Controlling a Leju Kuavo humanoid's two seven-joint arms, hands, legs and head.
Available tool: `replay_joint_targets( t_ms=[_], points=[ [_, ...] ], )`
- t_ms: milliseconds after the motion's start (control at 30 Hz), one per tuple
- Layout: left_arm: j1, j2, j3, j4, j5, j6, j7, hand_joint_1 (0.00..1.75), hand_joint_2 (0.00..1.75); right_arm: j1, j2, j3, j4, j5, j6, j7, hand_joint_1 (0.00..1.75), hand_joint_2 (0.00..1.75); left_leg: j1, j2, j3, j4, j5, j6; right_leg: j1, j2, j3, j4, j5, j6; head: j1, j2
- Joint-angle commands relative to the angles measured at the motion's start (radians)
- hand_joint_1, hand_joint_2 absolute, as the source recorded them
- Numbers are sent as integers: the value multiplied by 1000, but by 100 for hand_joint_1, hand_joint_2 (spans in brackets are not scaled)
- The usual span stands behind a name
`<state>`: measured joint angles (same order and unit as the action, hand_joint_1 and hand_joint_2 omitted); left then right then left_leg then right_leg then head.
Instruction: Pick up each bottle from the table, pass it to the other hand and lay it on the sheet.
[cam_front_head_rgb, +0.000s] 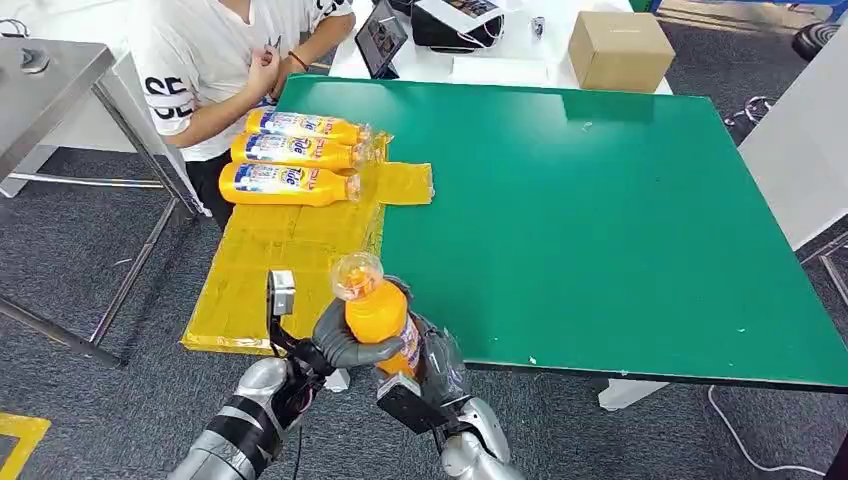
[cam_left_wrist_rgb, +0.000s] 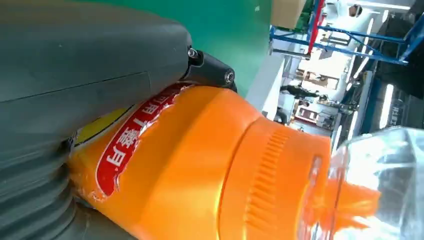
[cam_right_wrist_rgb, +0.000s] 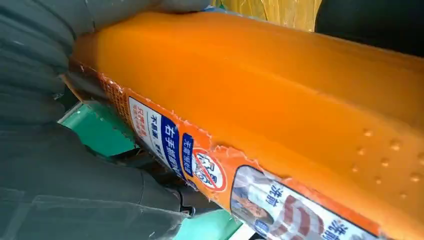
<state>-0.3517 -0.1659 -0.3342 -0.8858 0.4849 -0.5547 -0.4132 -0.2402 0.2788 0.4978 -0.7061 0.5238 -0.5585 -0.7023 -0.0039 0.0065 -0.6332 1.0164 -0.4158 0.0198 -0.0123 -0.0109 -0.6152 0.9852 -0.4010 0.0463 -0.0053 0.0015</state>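
Note:
An orange bottle (cam_front_head_rgb: 375, 312) with a clear cap stands upright in the air at the front edge of the green table (cam_front_head_rgb: 600, 220). My left hand (cam_front_head_rgb: 335, 347) wraps its fingers around the bottle's body. From the other side, my right hand (cam_front_head_rgb: 437, 357) grips the lower part. In the left wrist view the bottle (cam_left_wrist_rgb: 200, 165) lies against my left hand (cam_left_wrist_rgb: 75, 75). The labelled bottle (cam_right_wrist_rgb: 280, 100) rests in my right hand (cam_right_wrist_rgb: 60, 190) in the right wrist view. Three orange bottles (cam_front_head_rgb: 285, 184) lie side by side at the far end of the yellow sheet (cam_front_head_rgb: 260, 270).
A person in a white shirt (cam_front_head_rgb: 210, 60) stands at the table's far left corner, beside the lying bottles. A cardboard box (cam_front_head_rgb: 620, 50) and a tablet (cam_front_head_rgb: 380, 38) sit on a white table behind. A grey metal table (cam_front_head_rgb: 40, 90) stands to the left.

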Motion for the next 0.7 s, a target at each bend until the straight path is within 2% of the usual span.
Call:
replay_joint_targets(
  t_ms=[33,167,200,233,333,367,467,500,600,700],
  points=[
    [-29,-1,-67,2,4,-15,6,175,175,-51,2,37,64,6,16,4,157,175,1,-1,3,0,-1,-1,0,0,3,0,-1,-1,0,0],
    [-20,-8,-42,-15,52,-17,32,175,175,-49,1,21,37,-5,6,4,155,175,2,-1,9,0,-4,-2,1,1,9,0,-4,-3,0,0],
    [-19,-9,-37,-20,62,-19,34,175,175,-49,3,14,30,-8,2,4,80,175,0,0,2,0,-1,-1,0,0,1,0,-1,-1,0,0],
    [-16,-12,-30,-27,72,-17,36,175,175,-48,5,4,27,-14,0,4,0,175,1,-1,5,0,-3,-2,1,1,6,0,-2,-2,0,0],
    [-12,-12,-21,-47,77,-5,40,175,175,-48,9,-7,20,-15,4,5,0,175,0,0,4,0,-2,-1,0,1,3,0,-2,-1,0,0],
    [-10,-14,-12,-59,76,9,41,175,175,-43,10,-11,9,-17,10,4,0,0,1,-1,5,1,-3,-1,1,1,5,0,-2,-2,0,0],
    [-14,-22,29,-85,63,77,22,175,175,-26,0,-4,-57,-44,71,4,0,0,1,-1,5,1,-3,-2,1,0,6,0,-3,-2,0,0],
    [-22,-32,72,-102,37,155,3,175,175,-7,-8,0,-124,-76,126,4,0,0,1,-1,2,1,-2,-1,0,0,3,1,-2,-1,0,0],
    [-70,-41,152,-118,-79,348,-64,175,175,13,-25,21,-228,-74,177,9,0,0,1,-2,0,1,-1,-1,1,-1,1,1,-1,-1,0,0],
    [-91,-40,175,-114,-87,350,-52,175,175,19,-27,24,-257,-76,187,23,0,0,2,-2,1,2,-1,-1,1,-1,2,1,-1,-2,0,0]
  ],
)
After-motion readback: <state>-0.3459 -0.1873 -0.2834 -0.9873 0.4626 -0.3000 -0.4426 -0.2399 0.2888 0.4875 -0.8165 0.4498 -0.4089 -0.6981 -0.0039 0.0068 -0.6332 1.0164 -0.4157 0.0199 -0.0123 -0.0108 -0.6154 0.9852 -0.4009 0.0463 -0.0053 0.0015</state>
